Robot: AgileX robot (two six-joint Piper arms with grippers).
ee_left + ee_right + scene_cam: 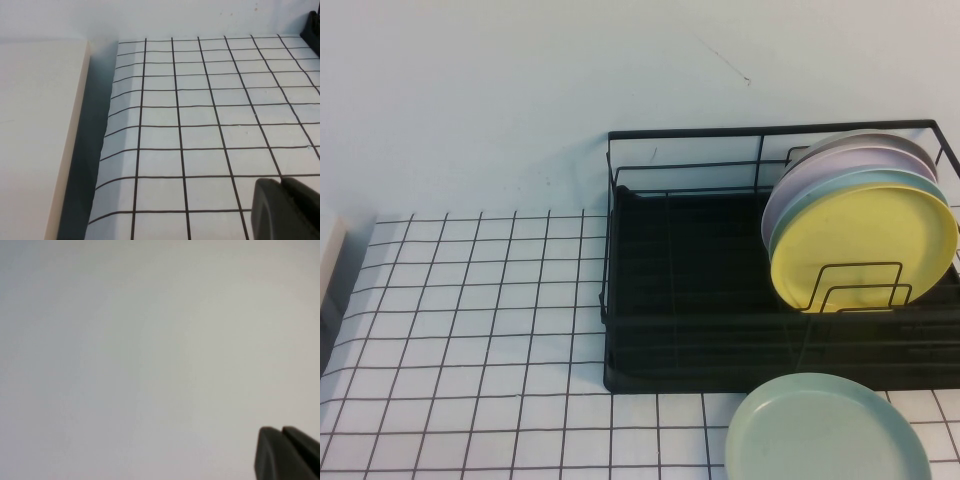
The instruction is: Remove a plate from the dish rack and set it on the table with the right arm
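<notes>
The yellow plate (865, 245) stands upright at the front of a row of plates in the black wire dish rack (690, 300) at the right of the high view. A light blue plate (850, 185) and a lilac plate (830, 160) stand behind it. A pale green plate (825, 430) lies flat on the gridded table (470, 330) in front of the rack. Neither arm shows in the high view. My left gripper (282, 182) is shut and empty over the grid. My right gripper (282, 431) is shut and empty, with only a plain pale surface in front of it.
A cream-coloured block (35, 125) lies along the table's left edge, also visible in the high view (328, 255). A corner of the rack (312, 27) shows in the left wrist view. A plain pale wall (520, 90) rises behind the table.
</notes>
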